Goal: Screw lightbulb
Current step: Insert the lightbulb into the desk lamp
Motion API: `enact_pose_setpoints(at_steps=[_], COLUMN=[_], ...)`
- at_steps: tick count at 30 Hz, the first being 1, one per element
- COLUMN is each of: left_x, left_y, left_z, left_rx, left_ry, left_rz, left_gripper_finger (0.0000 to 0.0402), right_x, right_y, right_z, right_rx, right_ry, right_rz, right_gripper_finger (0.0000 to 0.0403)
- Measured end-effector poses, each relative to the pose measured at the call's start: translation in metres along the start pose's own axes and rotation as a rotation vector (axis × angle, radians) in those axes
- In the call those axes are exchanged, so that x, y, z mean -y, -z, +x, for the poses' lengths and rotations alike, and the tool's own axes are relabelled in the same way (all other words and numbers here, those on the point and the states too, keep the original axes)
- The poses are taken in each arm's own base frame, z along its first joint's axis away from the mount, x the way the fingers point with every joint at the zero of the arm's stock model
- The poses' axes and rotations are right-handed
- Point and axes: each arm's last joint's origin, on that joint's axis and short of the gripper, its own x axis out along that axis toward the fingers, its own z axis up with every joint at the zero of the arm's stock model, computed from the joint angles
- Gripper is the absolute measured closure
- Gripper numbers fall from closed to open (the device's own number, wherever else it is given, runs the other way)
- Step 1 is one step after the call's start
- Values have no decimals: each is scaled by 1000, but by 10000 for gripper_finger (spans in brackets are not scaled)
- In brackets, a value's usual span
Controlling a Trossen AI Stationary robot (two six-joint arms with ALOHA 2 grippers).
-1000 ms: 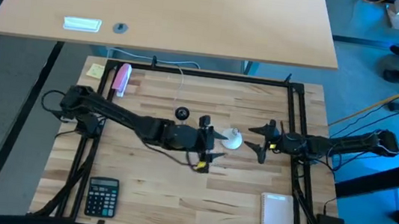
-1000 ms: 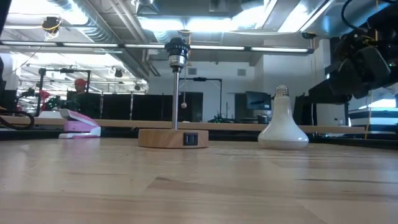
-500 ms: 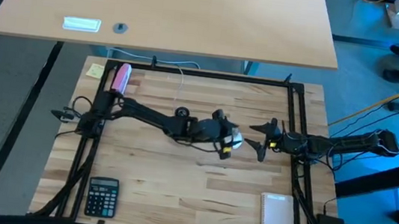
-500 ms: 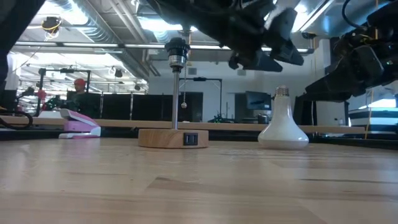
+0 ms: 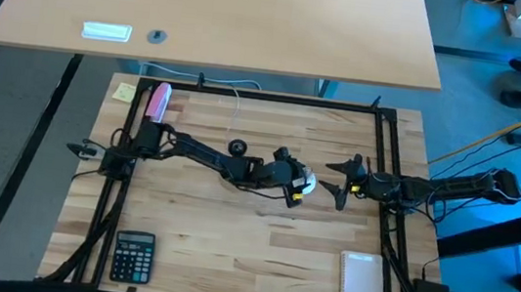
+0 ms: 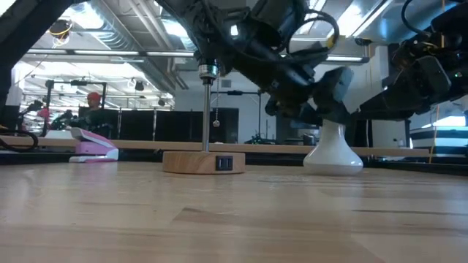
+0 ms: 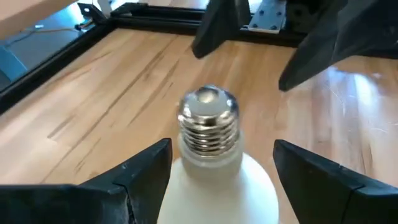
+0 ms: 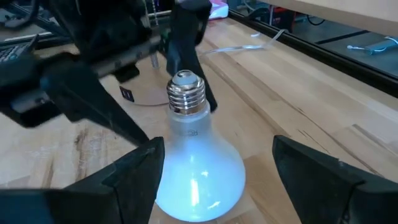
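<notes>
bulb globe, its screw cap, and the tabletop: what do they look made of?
Lightbulb globe: frosted white glass or plastic, can't tell which; smooth, soft sheen, glows translucent. Screw cap: shiny silver metal, threaded ridges with bright reflections. Table: light wood, butcher-block style, visible grain and joined strips, satin finish.

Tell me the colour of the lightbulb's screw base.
Shiny silver metal, above a white globe: the lightbulb shows it best in the left wrist view.
</notes>
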Motion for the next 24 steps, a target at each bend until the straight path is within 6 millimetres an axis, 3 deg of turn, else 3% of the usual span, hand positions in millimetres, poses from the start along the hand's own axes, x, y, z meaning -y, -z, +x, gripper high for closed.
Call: enact_pose_setpoints(at_steps=[7, 14, 24], left_x=[-2, 0, 0], left_y=[24, 25, 22], left_z=[19, 20, 21], left_rx=[-27, -6, 23], left_ry=[-18, -3, -3], left_rz=[-6, 20, 80], left_gripper_finger=[132, 136, 216], right_x=[0, 0, 0], right_y=[0, 0, 0], right_z=[0, 0, 0], right_rx=[0, -1, -2], right_ry=[0, 1, -1], right_rz=[1, 0, 8], right_gripper_finger=[102, 102, 102])
